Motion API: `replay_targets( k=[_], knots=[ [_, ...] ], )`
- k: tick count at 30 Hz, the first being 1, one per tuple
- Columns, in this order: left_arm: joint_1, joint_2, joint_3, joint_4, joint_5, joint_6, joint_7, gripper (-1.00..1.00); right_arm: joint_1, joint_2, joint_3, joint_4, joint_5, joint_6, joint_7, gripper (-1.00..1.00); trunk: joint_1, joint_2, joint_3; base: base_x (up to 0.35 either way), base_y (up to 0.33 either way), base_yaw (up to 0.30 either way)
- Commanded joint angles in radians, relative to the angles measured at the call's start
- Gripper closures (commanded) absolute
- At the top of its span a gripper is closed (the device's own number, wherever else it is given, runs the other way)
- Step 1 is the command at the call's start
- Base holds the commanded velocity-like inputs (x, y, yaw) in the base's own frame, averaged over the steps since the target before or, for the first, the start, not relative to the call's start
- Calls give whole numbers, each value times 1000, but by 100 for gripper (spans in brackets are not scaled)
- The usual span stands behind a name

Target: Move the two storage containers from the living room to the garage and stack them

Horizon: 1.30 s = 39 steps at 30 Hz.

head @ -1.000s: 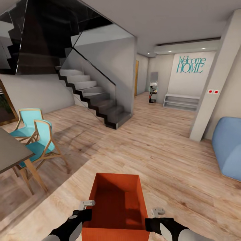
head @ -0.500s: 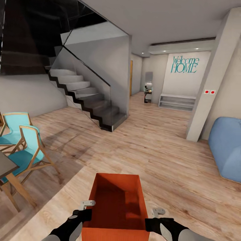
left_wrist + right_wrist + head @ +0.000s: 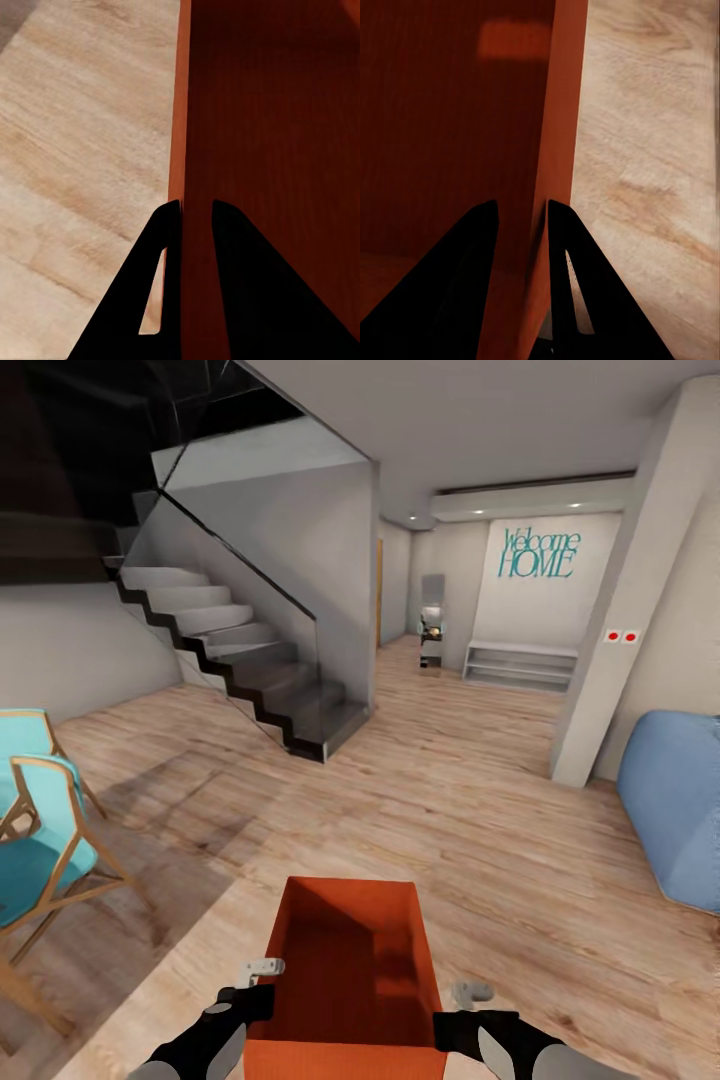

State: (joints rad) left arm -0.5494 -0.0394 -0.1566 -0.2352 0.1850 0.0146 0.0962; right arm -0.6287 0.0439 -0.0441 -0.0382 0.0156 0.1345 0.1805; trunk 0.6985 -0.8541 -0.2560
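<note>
The left claw pinches the left wall of the orange storage container, one finger outside, one inside. The bin hangs between both claws above the light wood floor. The right claw clamps the right wall the same way. Left of the claws stands a turquoise chair; ahead, open planks run to the staircase; right, a blue sofa.

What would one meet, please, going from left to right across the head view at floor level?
Turquoise chairs → staircase → storage container, gripped on either wall by the left gripper and right gripper → white pillar → blue sofa.
</note>
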Motion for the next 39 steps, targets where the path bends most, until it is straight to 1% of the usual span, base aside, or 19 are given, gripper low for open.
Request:
replay_targets(
  k=[1,15,28,39],
  knots=[
    [0,1,-27,2,24,2,-27,100,-1,-24,-21,-62,4,-29,4,100,1,-1,-1,334,75,-196],
    [0,1,-27,2,24,2,-26,100,-1,-24,-21,-62,4,-29,2,100,1,-1,-1,334,75,-44],
    [0,1,-27,2,24,2,-27,100,-1,-24,-21,-62,5,-29,2,100,1,-1,-1,334,75,-198],
    [0,1,-27,2,24,2,-27,100,-1,-24,-21,-62,5,-29,2,100,1,-1,-1,334,75,-26]
  ],
)
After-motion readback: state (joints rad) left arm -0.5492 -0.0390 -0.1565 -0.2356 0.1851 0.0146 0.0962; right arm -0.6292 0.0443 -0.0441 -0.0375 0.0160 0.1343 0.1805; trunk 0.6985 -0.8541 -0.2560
